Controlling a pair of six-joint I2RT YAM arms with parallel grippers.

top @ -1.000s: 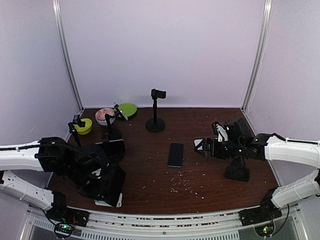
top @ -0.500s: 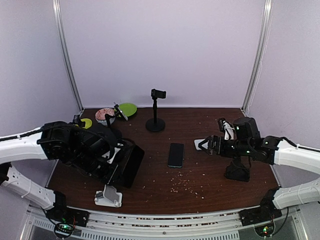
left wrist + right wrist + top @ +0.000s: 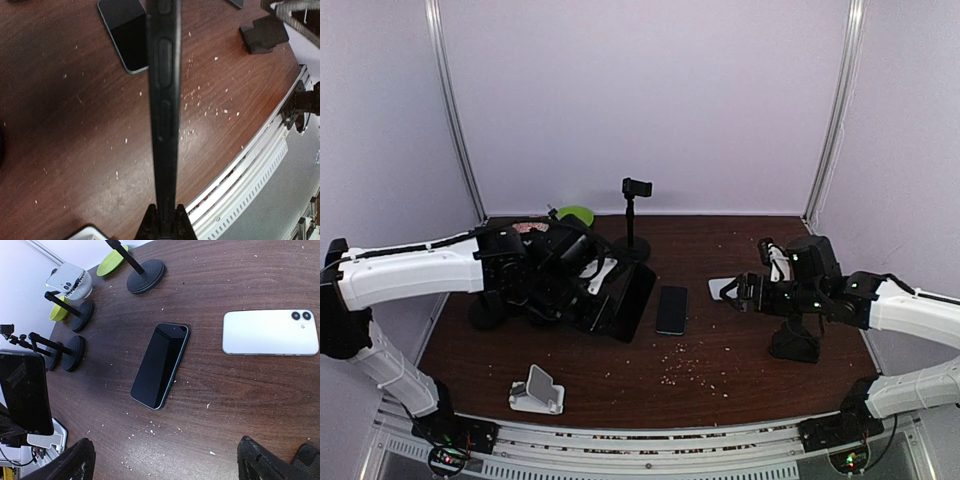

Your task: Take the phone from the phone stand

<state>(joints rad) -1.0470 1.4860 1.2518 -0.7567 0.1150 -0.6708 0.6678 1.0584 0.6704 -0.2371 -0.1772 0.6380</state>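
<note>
Top external view, left fingers [image 3: 149,226] clamped on black phone [image 3: 628,302] (off white stand [image 3: 537,392]), right fingers [image 3: 75,462] wide.

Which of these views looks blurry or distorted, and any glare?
Left wrist: the held phone looks slightly soft up close, and the table rail bows. Right wrist: sharp, the white phone bright but not glaring. Top external: evenly lit, crisp.

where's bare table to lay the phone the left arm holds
Bare wood: the front strip between the white phone stand and the flat dark phone, crumbs only; also the back right, beyond the white phone. Crowded: the back-left corner, with tripod stands and a green dish.
</note>
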